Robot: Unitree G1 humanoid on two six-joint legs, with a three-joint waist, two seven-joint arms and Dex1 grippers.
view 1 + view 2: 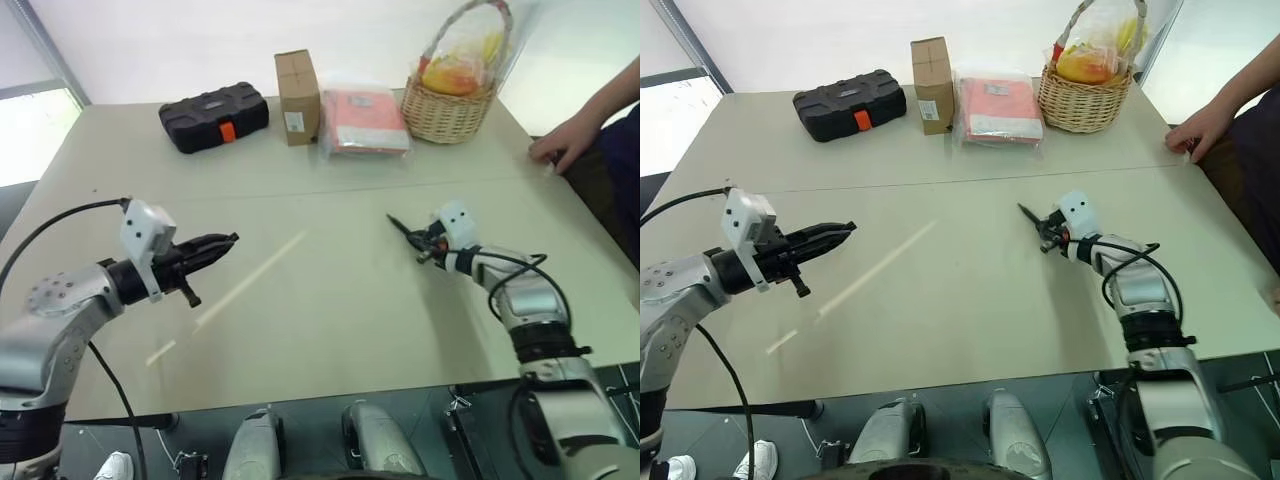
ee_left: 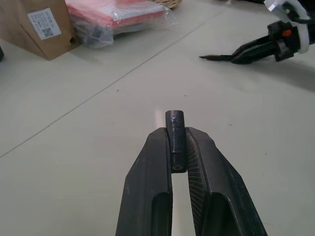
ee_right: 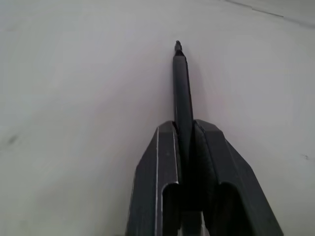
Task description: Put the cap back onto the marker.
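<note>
Head stereo pair looks down over table [image 1: 330, 300]; wrist cameras sight close along fingers, left one facing right gripper [image 2: 236, 55].

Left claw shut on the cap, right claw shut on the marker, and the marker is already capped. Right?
Not quite. The left claw is shut on the cap and the right claw is shut on the marker, but the marker is not capped. The right wrist view shows its bare pointed tip, and in the left eye view the two claws are well apart over the table.
</note>
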